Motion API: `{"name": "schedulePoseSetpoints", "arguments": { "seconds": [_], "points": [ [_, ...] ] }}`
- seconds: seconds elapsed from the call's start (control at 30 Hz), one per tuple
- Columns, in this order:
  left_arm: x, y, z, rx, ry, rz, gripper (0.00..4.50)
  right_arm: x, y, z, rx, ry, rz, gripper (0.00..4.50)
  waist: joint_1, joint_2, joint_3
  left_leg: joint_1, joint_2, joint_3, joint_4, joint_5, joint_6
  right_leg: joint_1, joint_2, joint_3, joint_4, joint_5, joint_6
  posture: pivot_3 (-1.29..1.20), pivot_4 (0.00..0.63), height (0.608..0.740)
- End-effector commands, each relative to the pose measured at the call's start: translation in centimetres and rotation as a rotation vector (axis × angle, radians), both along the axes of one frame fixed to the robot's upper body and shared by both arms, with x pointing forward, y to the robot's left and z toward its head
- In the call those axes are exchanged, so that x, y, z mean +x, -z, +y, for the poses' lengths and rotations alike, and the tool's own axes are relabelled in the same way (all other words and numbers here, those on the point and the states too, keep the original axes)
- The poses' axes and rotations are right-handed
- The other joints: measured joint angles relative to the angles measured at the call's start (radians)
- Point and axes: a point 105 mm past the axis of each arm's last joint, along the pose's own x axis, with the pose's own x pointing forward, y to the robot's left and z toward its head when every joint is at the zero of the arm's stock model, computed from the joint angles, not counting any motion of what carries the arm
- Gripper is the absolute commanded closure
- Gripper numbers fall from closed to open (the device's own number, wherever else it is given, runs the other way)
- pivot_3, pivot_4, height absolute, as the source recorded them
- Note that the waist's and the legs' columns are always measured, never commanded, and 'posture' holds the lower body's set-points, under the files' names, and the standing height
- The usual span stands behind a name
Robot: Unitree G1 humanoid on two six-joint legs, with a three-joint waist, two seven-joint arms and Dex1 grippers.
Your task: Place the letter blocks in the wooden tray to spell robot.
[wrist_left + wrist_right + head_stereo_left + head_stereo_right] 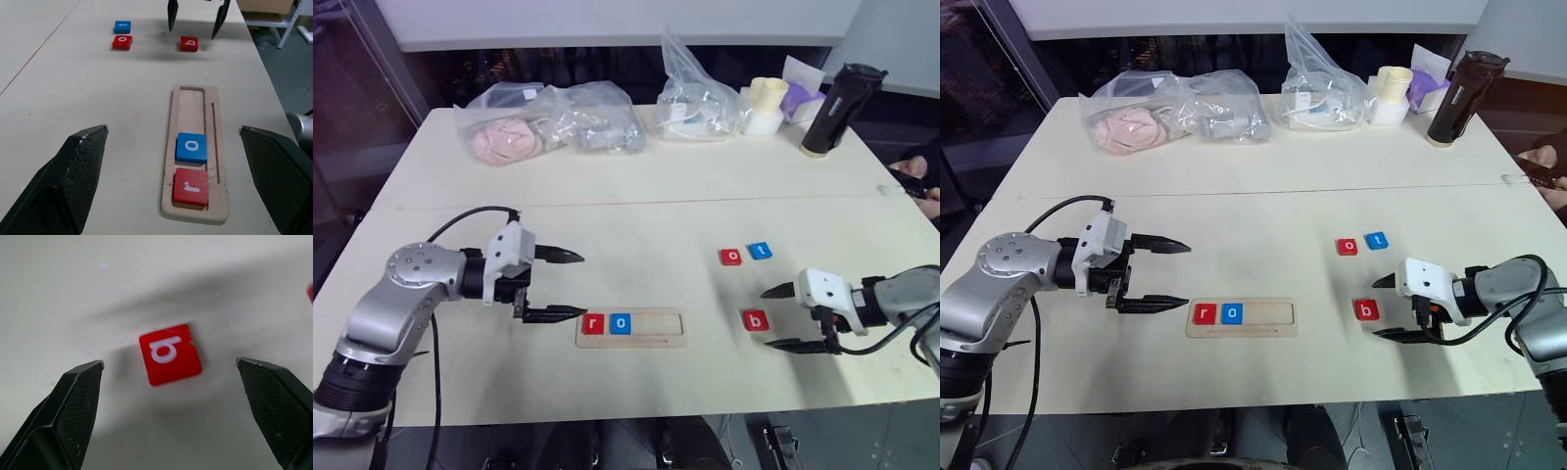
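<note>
Right pincer (785, 318), spread wide and empty, flanks the red b block (756, 319) near the tabletop's right edge; left pincer (570, 285) also spread.

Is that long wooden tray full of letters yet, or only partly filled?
Partly filled. The wooden tray holds only the red r and blue o at one end; the rest of its slot is bare.

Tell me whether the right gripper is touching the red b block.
Apart. In the right wrist view the red b block lies flat on the table with bare tabletop between it and each open finger of the right gripper.
</note>
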Motion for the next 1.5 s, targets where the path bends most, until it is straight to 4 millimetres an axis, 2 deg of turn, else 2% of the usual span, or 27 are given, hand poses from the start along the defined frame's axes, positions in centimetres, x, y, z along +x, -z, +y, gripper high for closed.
{"name": "schedulePoseSetpoints", "arguments": {
  "seconds": [0.03, 0.37, 0.47, 0.5, 0.57, 0.63, 0.67, 0.8, 0.9, 1.03, 1.17, 1.3, 1.5],
  "points": [
    [-0.1, -1.1, 0.2, -0.002, -0.007, -0.042, 0.00, 0.4, -0.5, 0.5, 0.026, 0.002, -0.031, 0.02, 0.000, 0.000, 0.000, 0.000, 0.000, 0.000, 0.000, 0.000, 0.000, 0.000, 0.000, 0.000, 0.000, 0.000, 0.000, 0.00, 0.150, 0.740],
    [-0.2, -1.2, 0.2, 0.001, -0.018, -0.045, 0.00, 0.6, 0.8, 0.6, 0.022, 0.012, -0.011, 0.02, 0.000, 0.000, 0.000, 0.000, 0.000, 0.000, 0.000, 0.000, 0.000, 0.000, 0.000, 0.000, 0.000, 0.000, 0.000, 0.00, 0.150, 0.740],
    [-0.1, -1.2, 0.2, 0.001, -0.023, -0.049, 0.00, 0.5, 1.5, 0.3, 0.004, 0.008, 0.007, 0.79, 0.000, 0.000, 0.000, 0.000, 0.000, 0.000, 0.000, 0.000, 0.000, 0.000, 0.000, 0.000, 0.000, 0.000, 0.000, 0.00, 0.150, 0.740],
    [-0.2, -1.3, 0.2, 0.001, -0.024, -0.050, 0.00, 0.5, 1.7, 0.3, -0.003, 0.004, 0.009, 1.32, 0.000, 0.000, 0.000, 0.000, 0.000, 0.000, 0.000, 0.000, 0.000, 0.000, 0.000, 0.000, 0.000, 0.000, 0.000, 0.00, 0.150, 0.740],
    [-0.2, -1.3, 0.2, 0.001, -0.026, -0.050, 0.00, 0.5, 1.8, 0.3, -0.004, 0.002, 0.009, 2.04, 0.000, 0.000, 0.000, 0.000, 0.000, 0.000, 0.000, 0.000, -0.001, 0.000, 0.000, 0.000, 0.000, 0.000, -0.001, 0.00, 0.150, 0.740],
    [-0.2, -1.3, 0.3, 0.002, -0.028, -0.050, 0.00, 0.5, 1.6, 0.3, -0.001, -0.002, 0.007, 3.10, 0.000, 0.000, 0.000, 0.000, 0.000, 0.000, 0.000, 0.000, -0.001, 0.000, 0.000, 0.000, 0.000, 0.000, -0.001, 0.00, 0.150, 0.740],
    [-0.2, -1.3, 0.3, 0.003, -0.028, -0.050, 0.00, 0.5, 1.5, 0.4, 0.001, -0.004, 0.004, 3.38, 0.000, 0.000, 0.000, 0.000, 0.000, 0.000, 0.000, 0.000, -0.001, 0.000, 0.000, 0.000, 0.000, 0.000, -0.001, 0.00, 0.150, 0.740],
    [-0.2, -1.2, 0.3, 0.005, -0.029, -0.049, 0.00, 0.6, -0.7, 2.2, 0.047, -0.046, -0.046, 3.37, 0.000, 0.000, 0.000, 0.000, 0.000, 0.000, 0.000, 0.000, -0.001, 0.000, 0.000, 0.000, 0.000, 0.000, -0.001, 0.00, 0.150, 0.740],
    [-0.2, -1.2, 0.3, 0.002, -0.028, -0.047, 0.00, 0.2, -2.7, 4.7, 0.092, -0.107, -0.057, 3.37, -0.003, 0.001, 0.000, 0.000, 0.000, 0.000, 0.000, 0.000, -0.001, -0.001, 0.000, 0.000, 0.001, 0.000, -0.001, 0.00, 0.150, 0.740],
    [-0.1, -1.2, 0.1, 0.000, -0.023, -0.047, 0.00, -0.7, -4.1, 8.5, 0.137, -0.190, -0.051, 3.37, -0.001, 0.001, 0.000, 0.000, 0.000, 0.000, 0.000, 0.001, -0.001, -0.001, 0.000, 0.000, 0.001, 0.000, -0.001, 0.00, 0.150, 0.740],
    [-0.1, -1.1, -0.1, -0.003, -0.020, -0.050, 0.00, -0.9, -3.4, 11.1, 0.162, -0.216, -0.026, 3.37, 0.002, 0.000, 0.000, 0.000, 0.000, 0.000, 0.000, 0.001, -0.001, -0.001, 0.000, 0.000, 0.001, 0.000, -0.001, 0.00, 0.150, 0.740],
    [-0.4, -1.0, -0.1, -0.007, -0.026, -0.049, 0.00, -0.5, -1.5, 12.4, 0.128, -0.215, -0.023, 3.37, 0.002, 0.000, 0.000, -0.002, -0.001, 0.000, 0.000, 0.001, -0.001, -0.002, -0.001, 0.000, 0.000, 0.000, -0.001, 0.00, 0.150, 0.740],
    [-0.8, -0.7, -0.1, -0.004, -0.034, -0.045, 0.00, 0.3, -0.5, 13.9, 0.128, -0.214, -0.041, 3.37, -0.002, 0.001, 0.000, -0.002, 0.000, 0.000, 0.000, 0.001, -0.002, -0.004, -0.001, 0.000, 0.001, 0.000, -0.001, 0.00, 0.150, 0.740]
  ]
}}
